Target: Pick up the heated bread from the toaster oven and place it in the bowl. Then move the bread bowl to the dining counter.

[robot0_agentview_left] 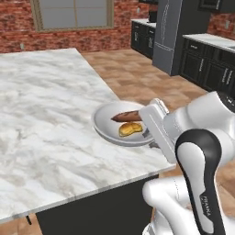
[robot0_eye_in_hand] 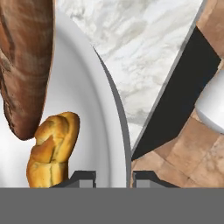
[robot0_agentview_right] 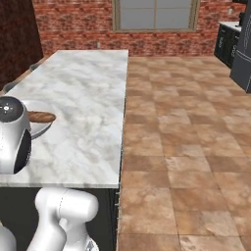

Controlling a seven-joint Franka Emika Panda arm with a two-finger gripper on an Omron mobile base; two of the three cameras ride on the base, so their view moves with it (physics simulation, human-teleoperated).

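The shallow grey-white bowl (robot0_agentview_left: 103,118) is at the near right edge of the marble dining counter (robot0_agentview_left: 46,114). Whether it rests on the top or hovers just above it I cannot tell. Inside lie the small golden heated bread (robot0_agentview_left: 130,129) and a long brown baguette (robot0_agentview_left: 126,116). My gripper (robot0_agentview_left: 147,134) is shut on the bowl's near rim. In the hand view the gripper (robot0_eye_in_hand: 113,177) straddles the rim of the bowl (robot0_eye_in_hand: 87,100), with the bread (robot0_eye_in_hand: 52,148) just left of it and the baguette (robot0_eye_in_hand: 26,61) beyond. The toaster oven is out of view.
The counter's dark base (robot0_eye_in_hand: 183,87) drops to a tiled floor (robot0_agentview_right: 186,147) on the right. Dark cabinets (robot0_agentview_left: 209,64) and a grey fridge (robot0_agentview_left: 172,36) stand at the back right. My arm's wrist (robot0_agentview_right: 12,135) covers part of the bowl (robot0_agentview_right: 43,128).
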